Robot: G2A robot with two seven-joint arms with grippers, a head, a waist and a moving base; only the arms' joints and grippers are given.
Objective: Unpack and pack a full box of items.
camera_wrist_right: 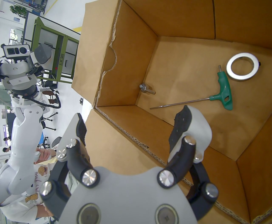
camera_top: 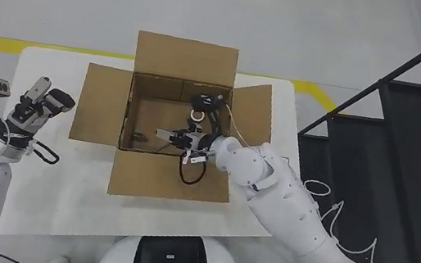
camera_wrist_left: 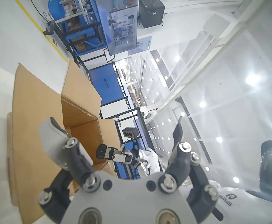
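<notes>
At the left of the overhead frame, the left gripper (camera_top: 49, 95) hovers above the smooth white tabletop (camera_top: 86, 186), well apart from the box. Its two curved fingers, white shells lined with dimpled black rubber pads, are spread wide with nothing between them. In the middle of the frame stands the open brown corrugated cardboard box (camera_top: 184, 59), rectangular, with all four flaps folded outward and lying flat. One torn flap edge shows ragged fluting. On the box's plain cardboard floor lie three metal items. Toward the left side is a short silver bolt with a nut threaded onto it (camera_wrist_right: 146, 88), close to the wall. Next comes a T-shaped hex key with a moulded green plastic handle and a thin, straight steel shaft (camera_wrist_right: 223, 93), its shaft tip pointing toward the bolt. Just beside the handle lies a flat, polished silver metal ring (camera_wrist_right: 229, 67), round and open in the centre. From the lower right of the overhead frame the glossy white right arm stretches to the box, and the right gripper (camera_wrist_right: 131, 111) hangs over the open mouth, above the near wall. Its padded fingers are parted and empty, touching none of the items.
</notes>
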